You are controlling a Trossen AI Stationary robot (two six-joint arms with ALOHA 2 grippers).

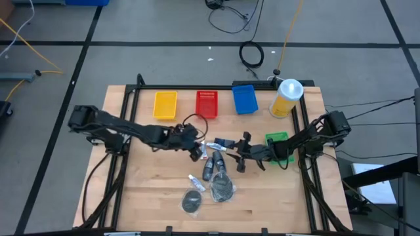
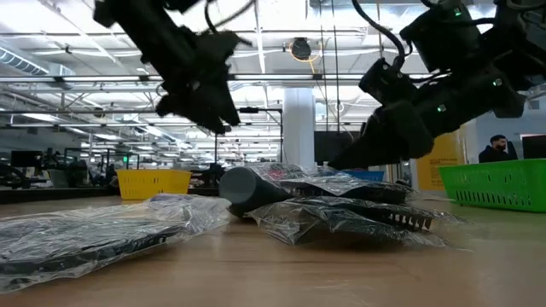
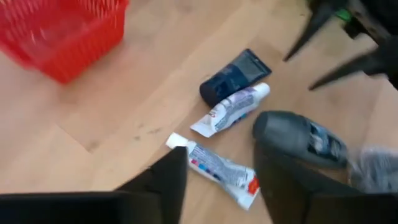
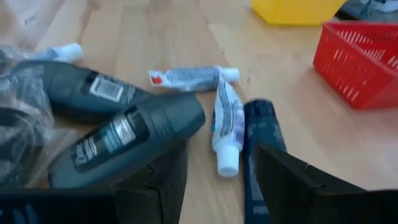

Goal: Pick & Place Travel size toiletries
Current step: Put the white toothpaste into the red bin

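The travel size toiletries lie loose in the middle of the table [image 1: 151,196]: white tubes [image 1: 213,145], a dark blue tube [image 1: 226,141], dark bottles [image 1: 213,167] and clear-wrapped dark packets [image 1: 223,189]. My left gripper [image 1: 195,151] hangs open above their left side, and a white tube with a red end [image 3: 221,171] shows between its fingers [image 3: 168,183]. My right gripper [image 1: 241,158] hangs open over their right side, above a white tube [image 4: 225,124] and the dark blue tube [image 4: 261,143]. Two dark bottles [image 4: 124,137] lie beside it.
Along the far edge stand a yellow basket [image 1: 165,105], a red basket [image 1: 206,103], a blue basket [image 1: 243,98] and a big yellow bottle with a white cap [image 1: 287,97]. A green basket [image 1: 277,141] sits under the right arm. Bare wood lies at the near left.
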